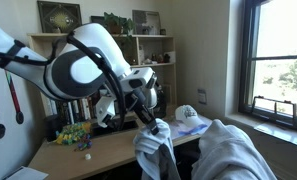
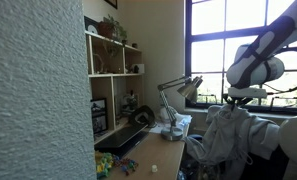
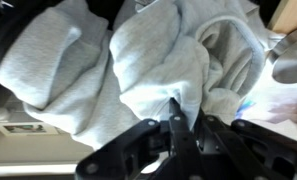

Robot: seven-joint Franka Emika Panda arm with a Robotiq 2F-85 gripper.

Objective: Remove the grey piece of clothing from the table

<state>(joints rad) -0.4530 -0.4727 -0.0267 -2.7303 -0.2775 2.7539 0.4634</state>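
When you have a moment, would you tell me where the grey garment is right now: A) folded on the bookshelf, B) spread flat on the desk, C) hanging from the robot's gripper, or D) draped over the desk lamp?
C: in an exterior view the grey garment hangs bunched below the gripper, and the wrist view shows the jaws closed on a fold of it.

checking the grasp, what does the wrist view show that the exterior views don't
Only the wrist view: the gripper fingertips closed on a fold of the grey garment, close up.

Only the exterior views: the arm, the desk, the shelves and the window, with the garment hanging down from the gripper beside the desk.

Both: the grey garment in the gripper's hold.
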